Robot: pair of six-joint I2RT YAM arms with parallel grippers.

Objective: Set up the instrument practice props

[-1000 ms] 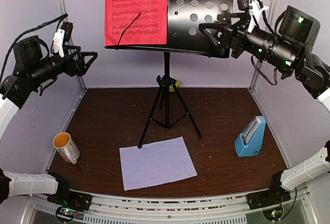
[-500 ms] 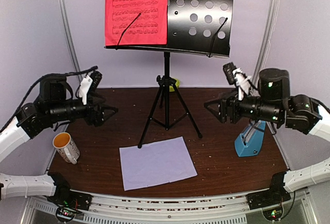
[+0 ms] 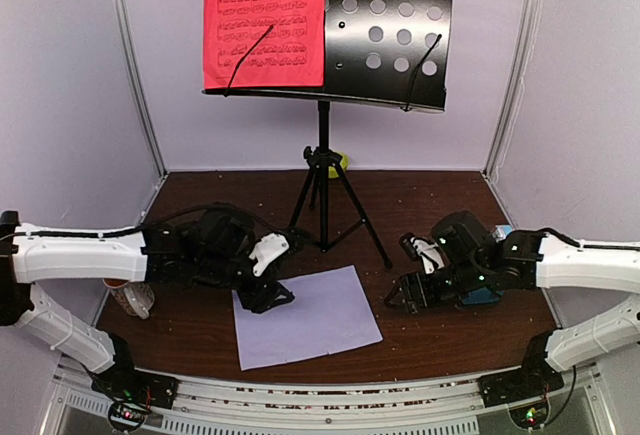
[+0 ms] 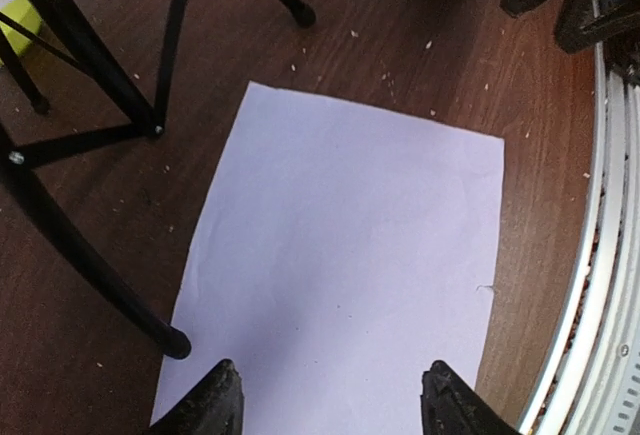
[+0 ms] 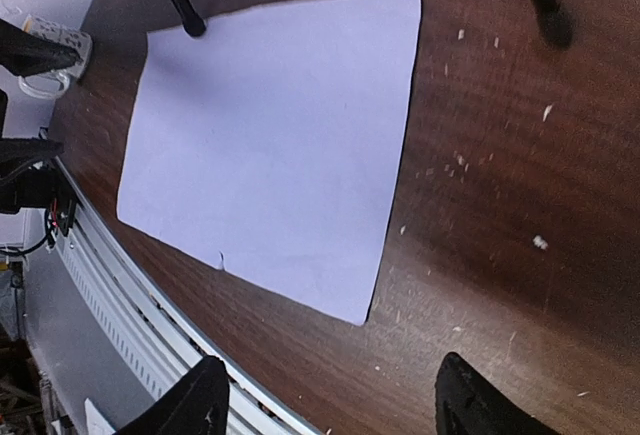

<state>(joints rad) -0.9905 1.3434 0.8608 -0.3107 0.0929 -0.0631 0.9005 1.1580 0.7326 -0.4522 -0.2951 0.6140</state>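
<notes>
The black music stand [image 3: 385,30] on its tripod [image 3: 322,205] stands at the back, with the red sheet [image 3: 264,20] on its left half. The white sheet [image 3: 310,317] lies blank side up on the brown table; it also shows in the left wrist view [image 4: 350,255] and the right wrist view [image 5: 270,135]. My left gripper [image 3: 272,297] is open, low over the sheet's left edge. My right gripper [image 3: 400,297] is open, low beside the sheet's right edge. The blue metronome [image 3: 484,295] is mostly hidden behind my right arm.
A white mug [image 3: 130,298] stands at the left, partly hidden by my left arm. A green thing [image 3: 343,163] peeks from behind the tripod. The tripod's feet [image 4: 175,340] rest by the sheet's far edge. A metal rail [image 3: 330,407] runs along the table's near edge.
Both arms have swung down from stand height to the table. My left gripper now hovers over the white sheet's left edge, my right gripper by its right edge. The sheet has not moved.
</notes>
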